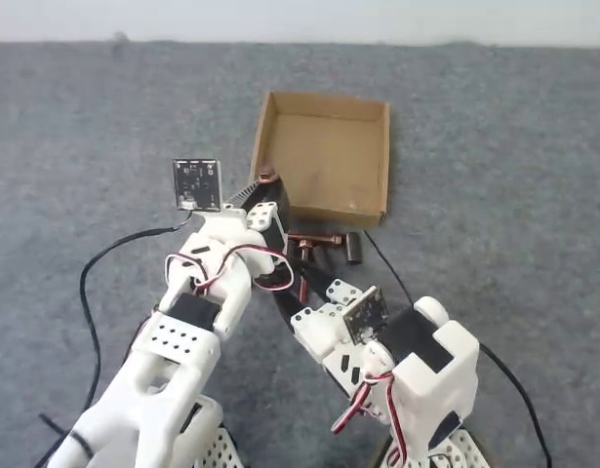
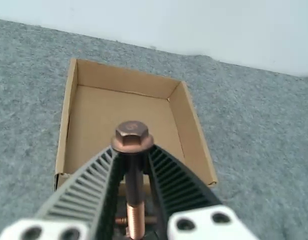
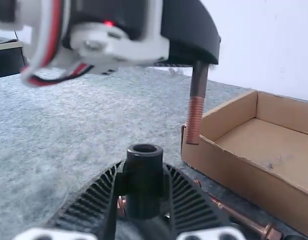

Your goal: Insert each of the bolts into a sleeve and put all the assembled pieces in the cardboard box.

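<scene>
The bolt (image 2: 132,136) is copper-coloured, with a hexagon head and a threaded end. I judge it stiff, smooth and rather heavy, so best gripped under the head. The left gripper (image 2: 131,151) clamps it there, upright, just beside the near wall of the cardboard box (image 1: 260,146). The right gripper (image 3: 143,172) holds the black sleeve (image 3: 143,165) upright, lower and apart.

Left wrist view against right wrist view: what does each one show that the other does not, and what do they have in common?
Left wrist view alone: the hex head of the bolt, seen from above. Right wrist view alone: the black sleeve, upright with its bore open upward, held in the right gripper. Both: the bolt's shaft clamped in the left gripper, the cardboard box and the grey carpet.
</scene>
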